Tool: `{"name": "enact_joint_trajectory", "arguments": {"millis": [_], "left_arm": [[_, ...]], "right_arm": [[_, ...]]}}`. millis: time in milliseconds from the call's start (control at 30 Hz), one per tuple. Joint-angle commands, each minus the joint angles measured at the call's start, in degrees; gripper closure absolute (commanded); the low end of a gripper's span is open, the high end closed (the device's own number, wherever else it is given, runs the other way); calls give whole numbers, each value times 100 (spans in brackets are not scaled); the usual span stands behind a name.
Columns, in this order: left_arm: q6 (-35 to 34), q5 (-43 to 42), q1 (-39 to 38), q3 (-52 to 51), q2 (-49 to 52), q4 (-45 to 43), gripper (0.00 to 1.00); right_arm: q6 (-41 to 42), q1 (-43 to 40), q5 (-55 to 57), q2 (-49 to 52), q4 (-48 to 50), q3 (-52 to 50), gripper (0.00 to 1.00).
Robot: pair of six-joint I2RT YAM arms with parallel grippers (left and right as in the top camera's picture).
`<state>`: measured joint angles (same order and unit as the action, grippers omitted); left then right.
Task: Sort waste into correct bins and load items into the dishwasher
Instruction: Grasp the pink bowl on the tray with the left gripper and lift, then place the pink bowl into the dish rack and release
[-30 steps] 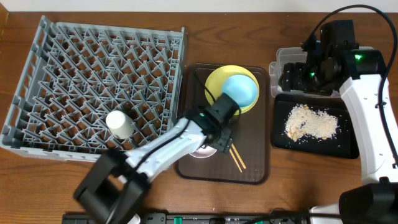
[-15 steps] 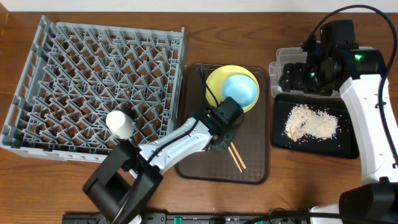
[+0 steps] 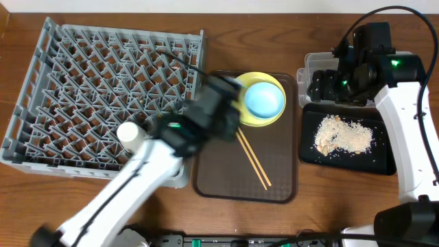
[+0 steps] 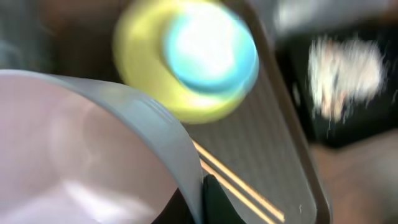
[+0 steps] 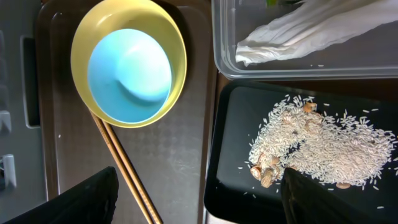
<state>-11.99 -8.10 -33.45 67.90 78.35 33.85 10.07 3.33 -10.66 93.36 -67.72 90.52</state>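
Note:
My left gripper (image 4: 200, 202) is shut on the rim of the white-pinkish bowl (image 4: 74, 162), which fills the left of the blurred left wrist view. In the overhead view the left gripper (image 3: 218, 104) hovers, blurred, between the grey dishwasher rack (image 3: 103, 75) and the pale-yellow plate (image 3: 236, 115); the bowl is hidden under the arm. A light-blue bowl (image 3: 264, 99) sits in the plate. The chopsticks (image 3: 252, 161) lie on the brown tray (image 3: 281, 185). My right gripper (image 5: 208, 202) is open, above the clear tub (image 3: 312, 65) and the black tray (image 3: 384, 161).
A crumpled white paper wrapper (image 5: 298, 31) lies in the clear tub. Rice-like crumbs (image 3: 343, 135) are spread in the black tray. A white cup (image 3: 130, 136) stands in the rack's near part. The right arm (image 3: 405, 123) runs along the table's right side.
The left gripper shut on the white-pinkish bowl's rim, lifted it off the brown tray and swung up and left toward the rack, uncovering more of the chopsticks. The right arm stayed still.

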Motion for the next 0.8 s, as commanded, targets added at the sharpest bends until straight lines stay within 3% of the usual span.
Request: {"name": "enact_joint_trajectory", "arguments": {"millis": [0,367,600,767], "left_arm": [[564,-1152,925,70,-286,-61,92],[699,-5768,4207,70,431,-951,92],[411,-7178,4996,70,1569,-1480,92],[177,-7403,5265,70,2223,-1921,92]], "right_arm": [[57,-26,11,-85,-15,55,18],[59,-26,11,-85,-66,55,18],[59,-26,11,-85,-68,55,18],[59,-26,11,-85,-83,55,18]]}}
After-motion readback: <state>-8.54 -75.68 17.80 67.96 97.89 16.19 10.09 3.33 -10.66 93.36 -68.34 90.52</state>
